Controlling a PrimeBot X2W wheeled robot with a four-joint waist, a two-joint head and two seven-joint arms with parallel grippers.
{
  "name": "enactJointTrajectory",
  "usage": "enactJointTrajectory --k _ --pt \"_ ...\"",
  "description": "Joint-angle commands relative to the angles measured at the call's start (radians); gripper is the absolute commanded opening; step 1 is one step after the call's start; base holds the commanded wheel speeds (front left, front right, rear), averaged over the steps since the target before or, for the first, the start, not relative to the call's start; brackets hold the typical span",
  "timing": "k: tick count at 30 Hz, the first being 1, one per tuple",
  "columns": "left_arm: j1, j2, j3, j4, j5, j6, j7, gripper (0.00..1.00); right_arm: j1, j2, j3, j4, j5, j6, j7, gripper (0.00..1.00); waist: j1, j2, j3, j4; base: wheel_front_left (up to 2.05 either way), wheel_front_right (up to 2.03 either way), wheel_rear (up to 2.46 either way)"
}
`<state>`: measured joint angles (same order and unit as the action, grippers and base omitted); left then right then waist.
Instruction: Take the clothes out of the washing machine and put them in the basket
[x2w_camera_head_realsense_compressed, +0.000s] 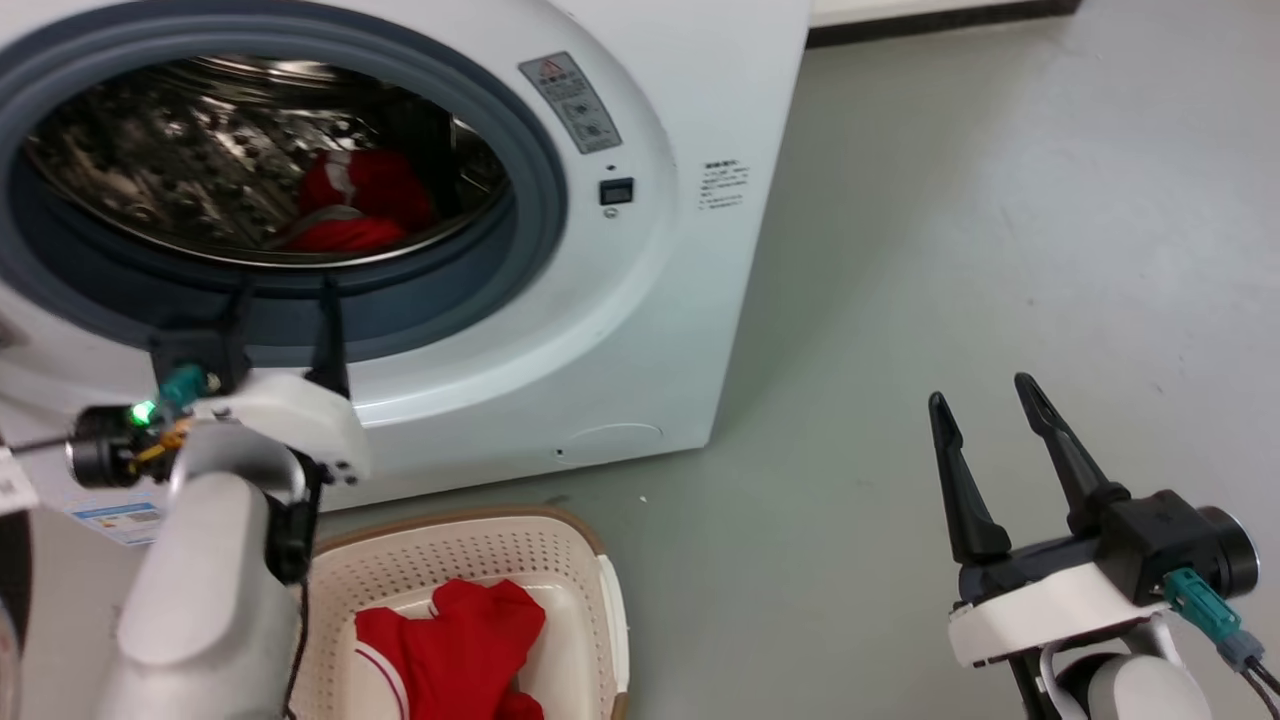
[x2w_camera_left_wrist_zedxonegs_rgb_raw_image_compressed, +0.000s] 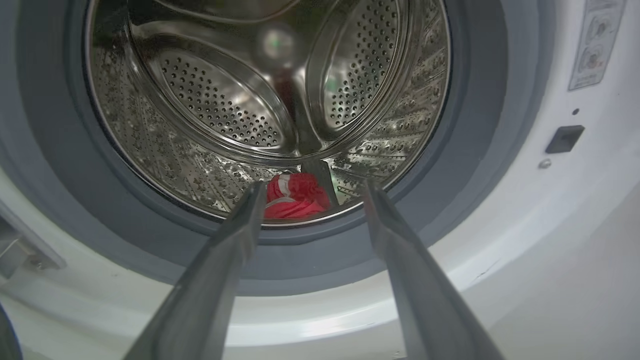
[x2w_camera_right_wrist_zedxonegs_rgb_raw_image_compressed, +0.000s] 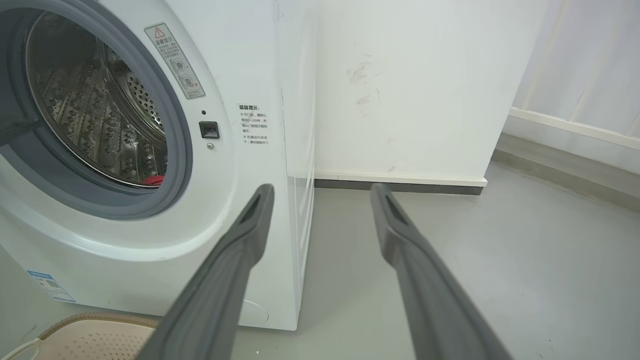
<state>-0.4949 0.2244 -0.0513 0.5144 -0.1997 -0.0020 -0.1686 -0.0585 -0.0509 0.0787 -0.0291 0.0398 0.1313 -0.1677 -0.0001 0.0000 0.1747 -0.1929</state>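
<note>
Nearest, directly in front of the washing machine (x2w_camera_head_realsense_compressed: 650, 300), stands the basket (x2w_camera_head_realsense_compressed: 470, 570), with one red garment (x2w_camera_head_realsense_compressed: 460, 640) lying in it. The task is judged part done.

Right gripper (x2w_camera_head_realsense_compressed: 981, 392): fingers spread and holding nothing. It is over the floor (x2w_camera_head_realsense_compressed: 1000, 200), well off the machine's front corner, and appears idle.

Left gripper (x2w_camera_head_realsense_compressed: 284, 290): fingers likewise spread, with nothing between them. The tips are at the lower edge of the machine's grey door seal (x2w_camera_head_realsense_compressed: 545, 200). In the left wrist view they frame the load beyond.

Farthest, a second red garment (x2w_camera_head_realsense_compressed: 365, 205) lies inside the machine, low in the drum (x2w_camera_head_realsense_compressed: 180, 170), just behind the porthole's lower lip.

Risks noted:
- The garment sits low behind the seal, so a flat approach could drive the fingertips into the rubber.
- A pinch on a single loose fold may slip as the cloth drags over the lip.
- If the garment is let go short of the basket, it would land on the floor between machine and basket.
</note>
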Motion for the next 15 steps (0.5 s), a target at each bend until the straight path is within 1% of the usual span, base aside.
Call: enactJointTrajectory --k 1,5,7,8,11,15 --pt "-0.022 0.012 0.004 0.017 -0.004 -0.004 0.011 1.00 -0.018 0.001 0.006 0.003 0.011 -0.001 -0.008 1.00 0.0001 0.0000 0.046 -0.047 0.00 0.00 0.00" --pt "-0.133 0.070 0.006 0.105 0.008 -0.016 0.061 1.00 -0.042 0.001 0.015 0.018 0.032 -0.001 -0.028 1.00 0.0001 0.0000 0.109 -0.107 0.00 0.00 0.00" --pt "-0.213 0.110 0.011 0.168 0.012 -0.022 0.089 1.00 -0.060 0.002 0.017 0.032 0.052 -0.001 -0.046 1.00 0.0001 0.0000 0.161 -0.143 0.00 0.00 0.00" --pt "-0.213 0.110 0.011 0.168 0.012 -0.022 0.089 1.00 -0.060 0.002 0.017 0.032 0.052 -0.001 -0.046 1.00 0.0001 0.0000 0.161 -0.143 0.00 0.00 0.00" --pt "-0.299 0.150 0.007 0.221 0.024 -0.026 0.113 1.00 -0.079 0.001 0.016 0.052 0.077 -0.001 -0.064 1.00 0.0001 0.0000 0.214 -0.176 0.00 0.00 0.00" --pt "-0.404 0.219 -0.012 0.281 0.052 -0.039 0.171 1.00 -0.102 0.002 0.021 0.075 0.104 -0.001 -0.082 1.00 0.0001 0.0000 0.286 -0.214 0.00 0.00 0.00"
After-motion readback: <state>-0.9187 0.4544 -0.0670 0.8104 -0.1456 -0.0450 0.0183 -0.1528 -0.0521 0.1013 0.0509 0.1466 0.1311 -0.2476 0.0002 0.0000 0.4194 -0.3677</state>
